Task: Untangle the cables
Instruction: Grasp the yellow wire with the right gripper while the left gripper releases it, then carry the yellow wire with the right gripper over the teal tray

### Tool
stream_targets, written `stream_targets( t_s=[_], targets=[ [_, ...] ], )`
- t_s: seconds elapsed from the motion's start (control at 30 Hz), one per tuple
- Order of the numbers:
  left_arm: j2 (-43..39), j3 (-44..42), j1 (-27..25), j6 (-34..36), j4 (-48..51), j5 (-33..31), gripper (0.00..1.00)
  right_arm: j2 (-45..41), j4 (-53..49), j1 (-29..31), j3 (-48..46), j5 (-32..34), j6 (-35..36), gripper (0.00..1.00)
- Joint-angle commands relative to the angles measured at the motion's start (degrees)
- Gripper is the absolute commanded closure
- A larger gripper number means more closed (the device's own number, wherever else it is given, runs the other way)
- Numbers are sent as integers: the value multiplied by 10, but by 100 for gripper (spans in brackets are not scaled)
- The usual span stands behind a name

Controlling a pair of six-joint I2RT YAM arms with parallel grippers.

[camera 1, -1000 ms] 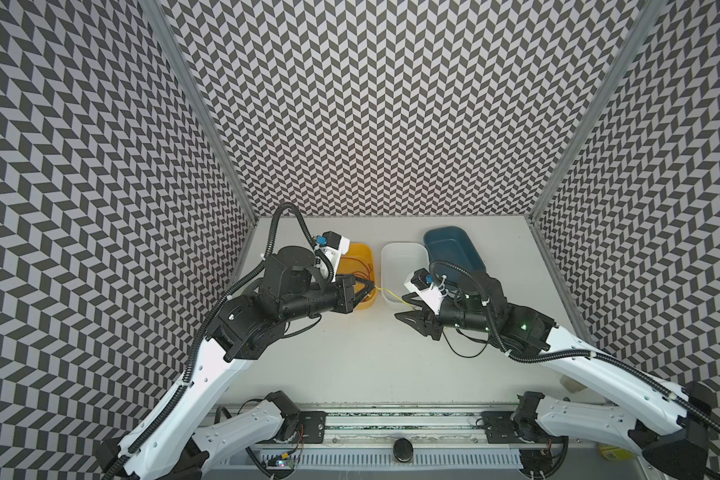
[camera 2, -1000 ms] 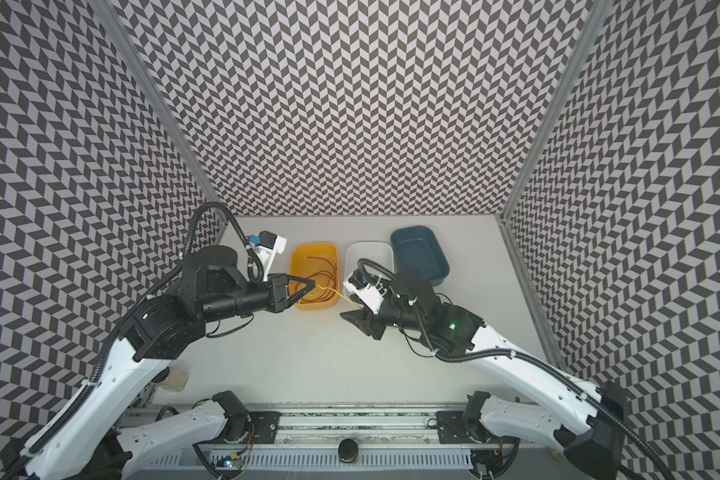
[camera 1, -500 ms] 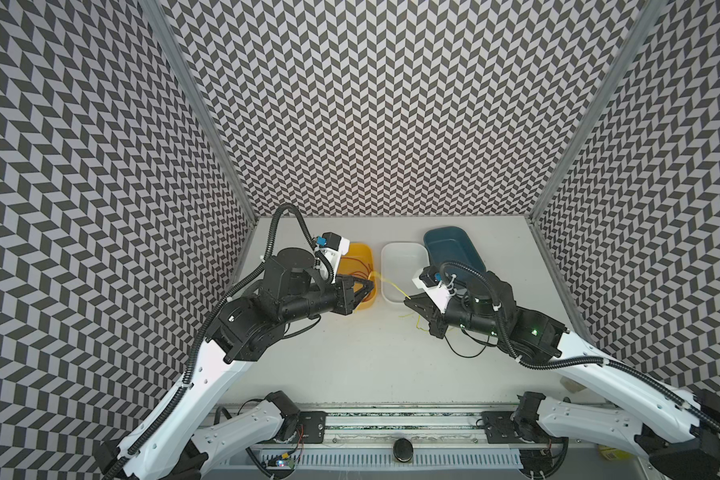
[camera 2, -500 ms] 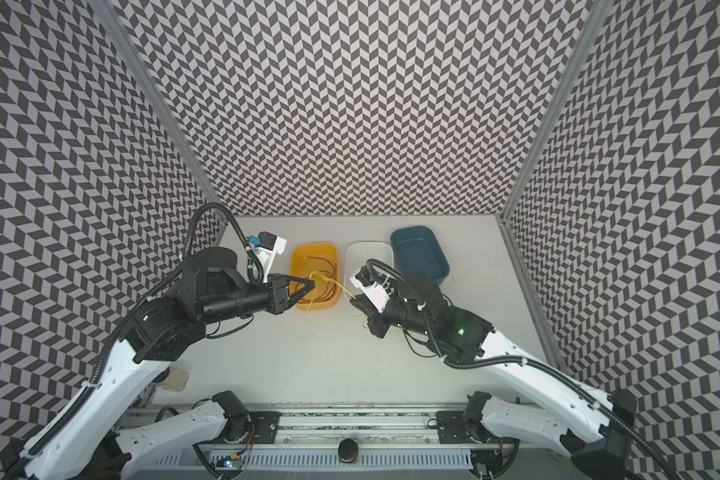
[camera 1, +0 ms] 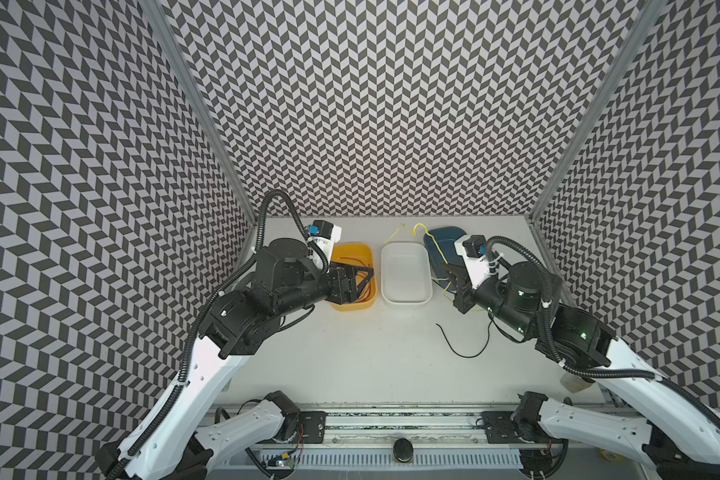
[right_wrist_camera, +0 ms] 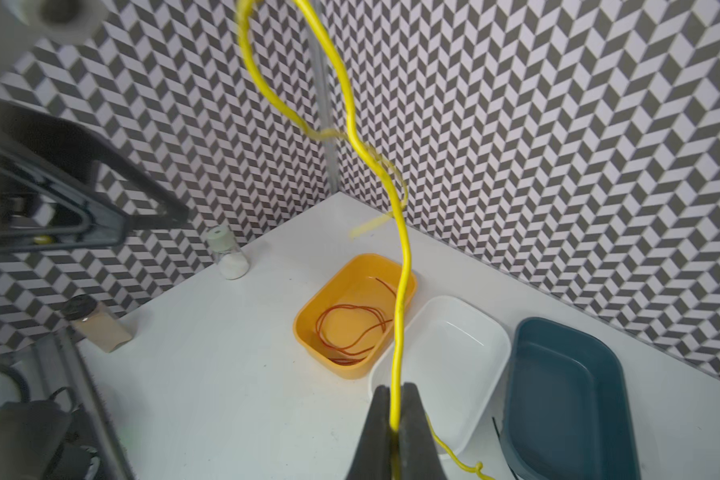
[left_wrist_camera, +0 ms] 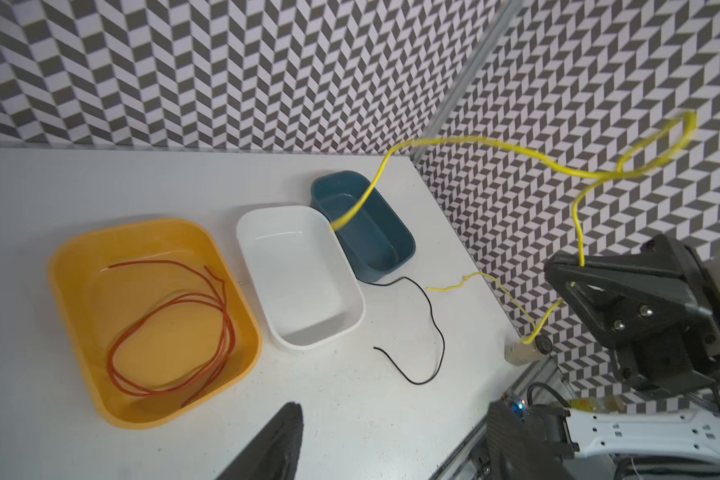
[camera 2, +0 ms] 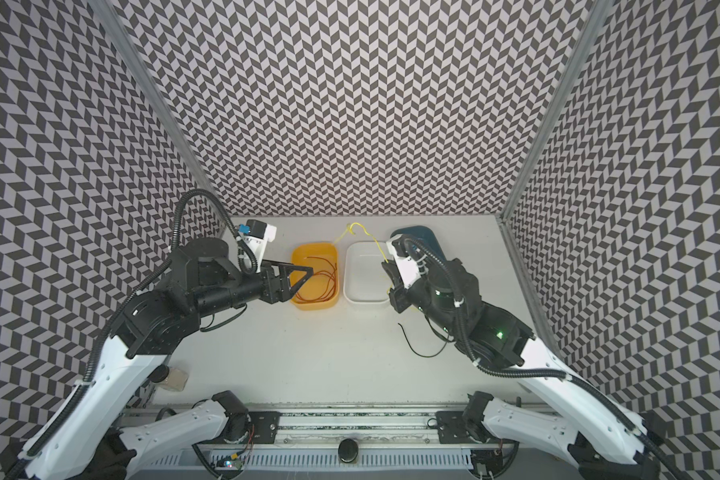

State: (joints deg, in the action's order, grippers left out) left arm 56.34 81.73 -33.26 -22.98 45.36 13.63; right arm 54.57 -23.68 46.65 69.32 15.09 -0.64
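Observation:
My right gripper is shut on the yellow cable, which rises from the jaws and loops in the air above the trays; its loose tail trails on the table. In the top left view this gripper hangs over the blue tray, in the top right view between the white and blue trays. The red cable lies coiled in the orange tray. A black cable lies loose on the table in front of the right arm. My left gripper stands open over the orange tray's near side, holding nothing.
A white tray sits in the middle and a blue tray to its right, both holding nothing. Small jars stand at the table's sides. A rail runs along the front edge.
The left gripper opened and let go of the yellow cable. The right gripper shut on that cable and pulled it right and up, uncovering the black cable on the table.

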Motion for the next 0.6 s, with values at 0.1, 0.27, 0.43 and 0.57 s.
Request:
stream_targets(
  t_s=[0.1, 0.27, 0.43, 0.57],
  targets=[
    [-32, -20, 13, 21, -29, -96, 21, -1, -116, -94, 46, 42, -69, 100],
    [-58, -72, 14, 23, -68, -137, 18, 41, -196, -168, 111, 54, -91, 100],
    [-74, -117, 14, 29, -94, -160, 18, 120, -266, -200, 179, 111, -99, 100],
    [-80, -147, 14, 29, -114, -170, 19, 229, -337, -222, 257, 69, -110, 100]
  ],
)
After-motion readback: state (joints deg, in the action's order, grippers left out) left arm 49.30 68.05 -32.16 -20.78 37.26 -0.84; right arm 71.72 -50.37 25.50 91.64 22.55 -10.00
